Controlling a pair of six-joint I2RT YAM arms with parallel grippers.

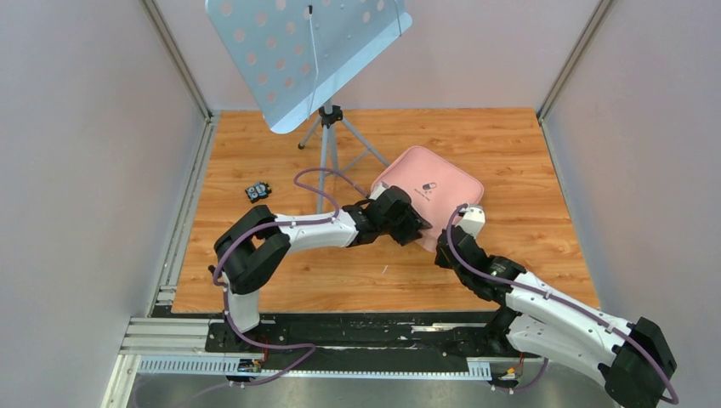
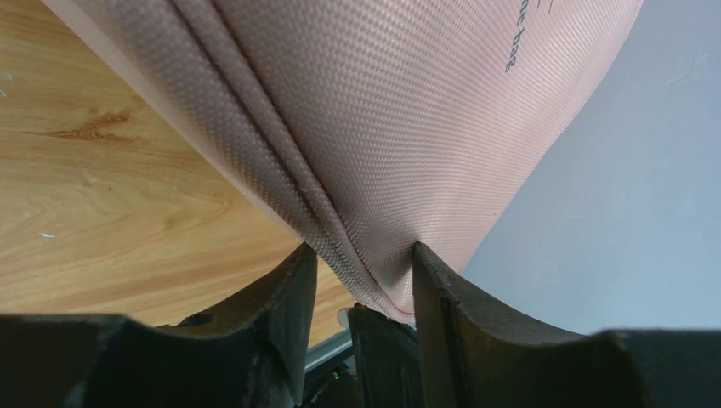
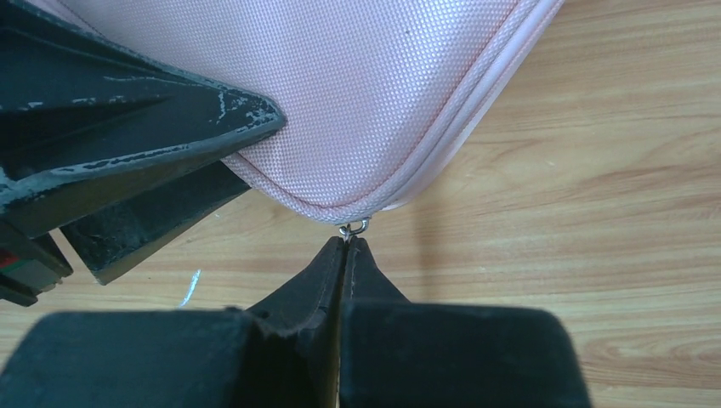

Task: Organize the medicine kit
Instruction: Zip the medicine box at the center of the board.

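The pink medicine kit [image 1: 429, 187] lies zipped closed on the wooden table, its pill logo facing up. My left gripper [image 1: 418, 228] reaches in from the left to the kit's near corner. In the left wrist view both fingers press the woven pink fabric [image 2: 408, 127] of that corner between them, the left gripper [image 2: 364, 272] closing on it. My right gripper [image 1: 440, 248] is at the same corner from the near right. It [image 3: 344, 242] is shut, with the small metal zipper pull [image 3: 353, 228] at its tips, under the kit's piped edge [image 3: 366, 85]. The left gripper's fingers [image 3: 170, 127] show beside it.
A music stand with a perforated blue-grey plate [image 1: 306, 51] stands on a tripod [image 1: 332, 140] at the back left of the wooden table [image 1: 527, 153]. A small black item [image 1: 258, 191] lies at the left. Pale walls close in both sides.
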